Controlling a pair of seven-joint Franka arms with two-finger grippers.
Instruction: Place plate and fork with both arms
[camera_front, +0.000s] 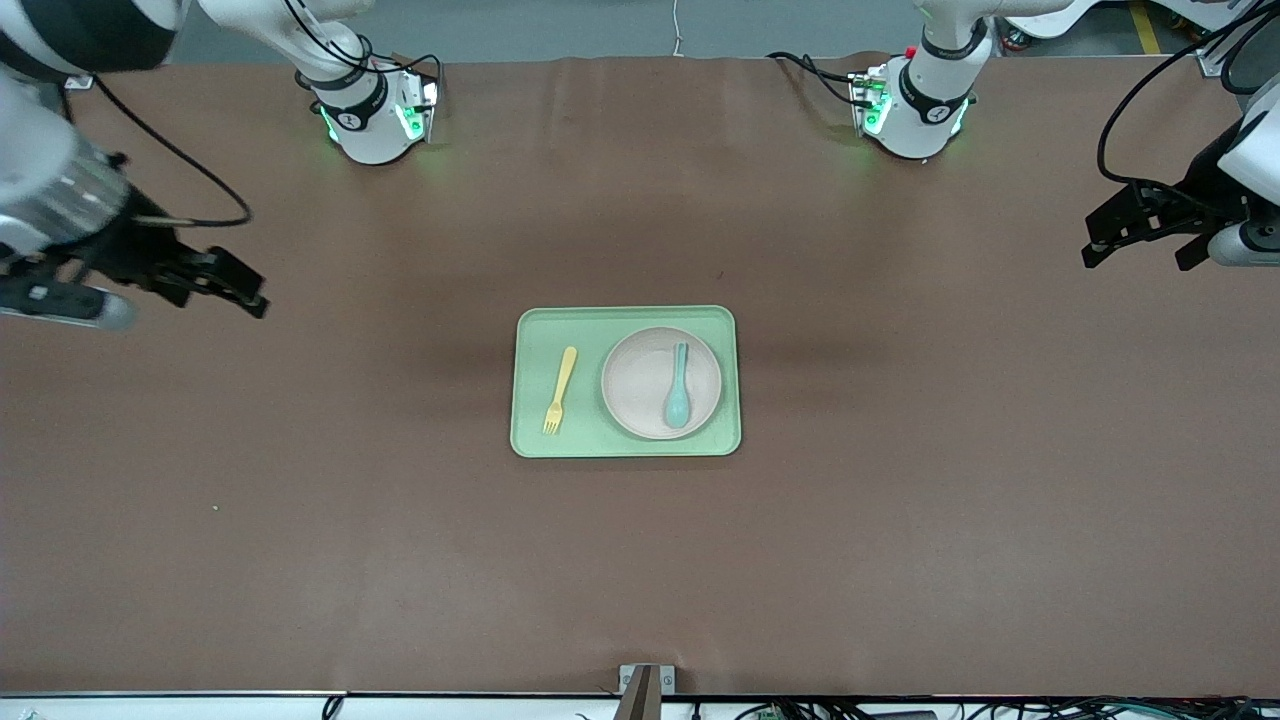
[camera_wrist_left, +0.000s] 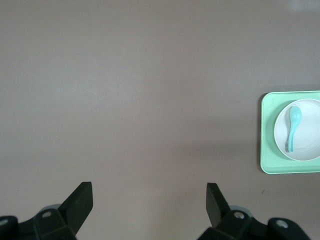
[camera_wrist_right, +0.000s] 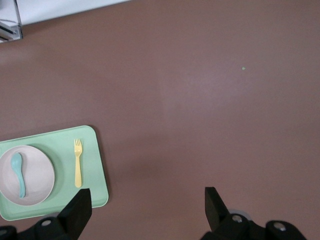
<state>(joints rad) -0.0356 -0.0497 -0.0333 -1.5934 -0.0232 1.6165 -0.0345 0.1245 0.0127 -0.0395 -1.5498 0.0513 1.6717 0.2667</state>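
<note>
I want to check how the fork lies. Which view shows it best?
The front view: the fork lies whole on the tray beside the plate, tines toward the camera. The right wrist view shows it larger, in the lower left. The left wrist view misses it.

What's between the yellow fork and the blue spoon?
Just green tray floor and the plate rim; the spoon lies in the plate, the fork beside it. Front view shows it.

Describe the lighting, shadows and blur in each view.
Front view: even light, soft dark bands on the table beside the tray, right gripper blurred. Left wrist view: plate washed out. Right wrist view: fork crisp, faint shadow beside the tray.
</note>
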